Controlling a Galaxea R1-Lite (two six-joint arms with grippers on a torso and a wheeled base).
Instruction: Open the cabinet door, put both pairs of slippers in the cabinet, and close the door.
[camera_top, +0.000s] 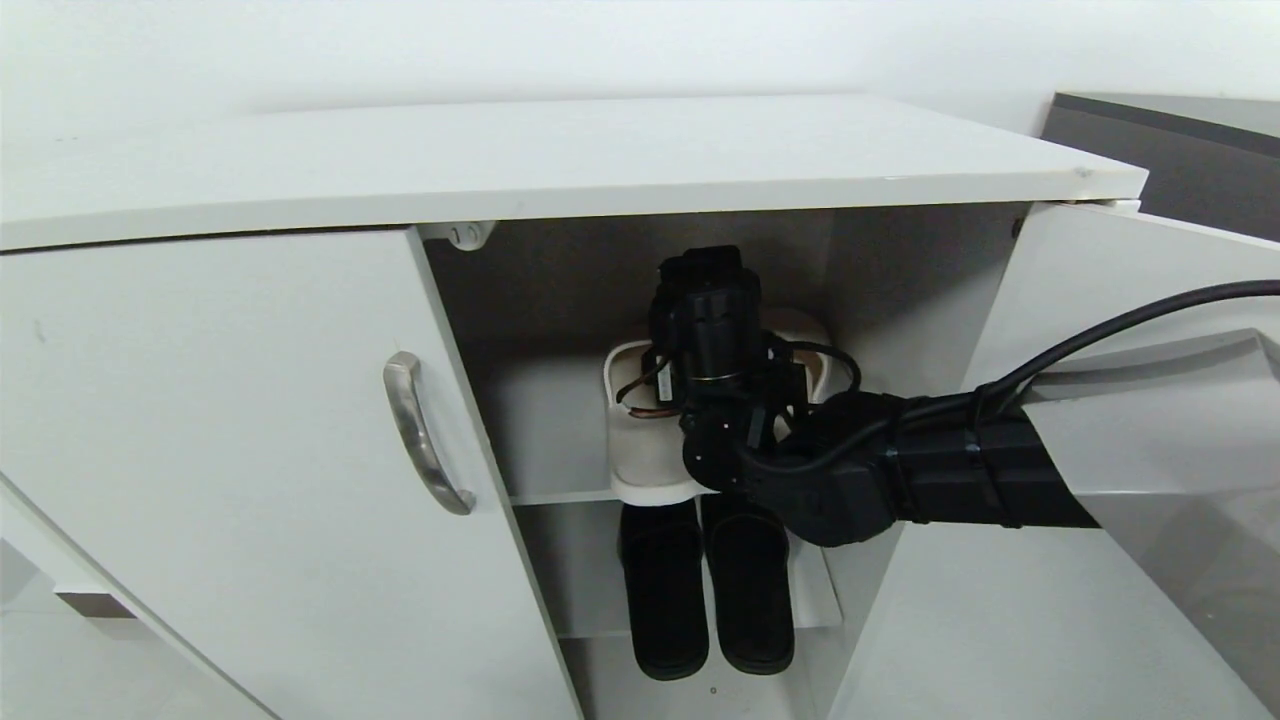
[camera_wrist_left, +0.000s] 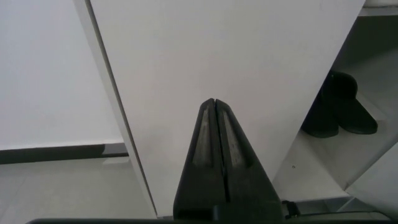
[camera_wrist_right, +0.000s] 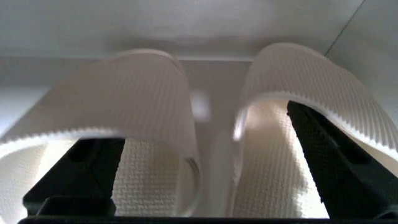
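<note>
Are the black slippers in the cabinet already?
In. The black slippers lie side by side on the cabinet's lower shelf, below the white slippers.

The right arm (camera_top: 860, 470) covers most of the white slippers (camera_top: 640, 455) at the front edge of the cabinet's (camera_top: 560, 160) upper shelf. The black slippers' (camera_top: 665, 600) far ends are hidden below that edge. In the right wrist view the white slippers' straps are blurred and their near ends are cut off.

A home-like entryway spot: a white shoe cabinet (camera_top: 560, 160) against a bare wall (camera_top: 500, 50), slippers (camera_top: 665, 600) on its shelves (camera_top: 585, 580).
</note>
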